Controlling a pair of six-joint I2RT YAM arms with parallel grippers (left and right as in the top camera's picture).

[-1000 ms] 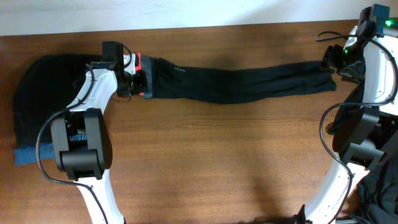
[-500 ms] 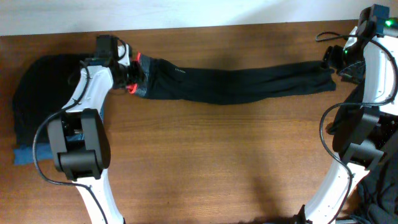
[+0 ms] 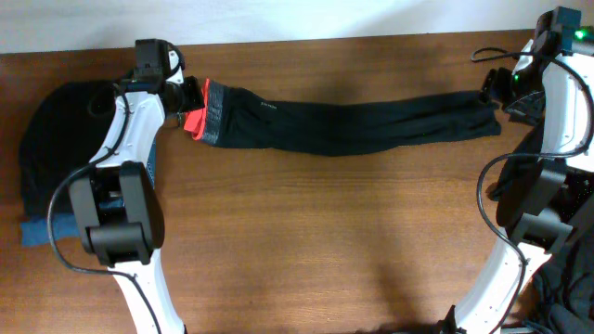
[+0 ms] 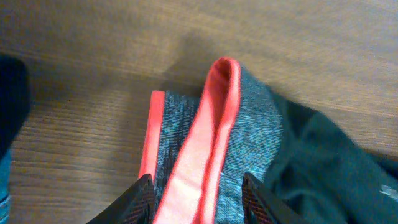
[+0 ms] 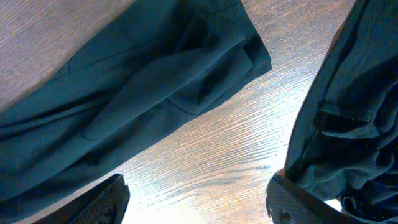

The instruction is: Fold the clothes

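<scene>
The clothes in play are long black leggings (image 3: 362,128) stretched flat across the far half of the table. Their grey-speckled waistband (image 4: 249,137), edged coral-red, lies at the left end with a coral fold standing up. My left gripper (image 3: 190,100) is at that waistband, open; in the left wrist view its fingers (image 4: 142,198) stand either side of the band (image 4: 198,180). At the right end, my right gripper (image 3: 497,97) hovers open by the leg cuffs (image 5: 205,68), with bare wood between its fingertips (image 5: 198,180).
A heap of black garments (image 3: 60,139) sits at the table's left end on something blue (image 3: 37,232). More dark cloth (image 5: 348,93) hangs by the right table edge, and a dark pile (image 3: 566,278) lies beside the right arm's base.
My left gripper has opened, let go of the waistband and drawn back up and left. The waistband now lies loose with its coral fold showing. The right arm has not moved.
</scene>
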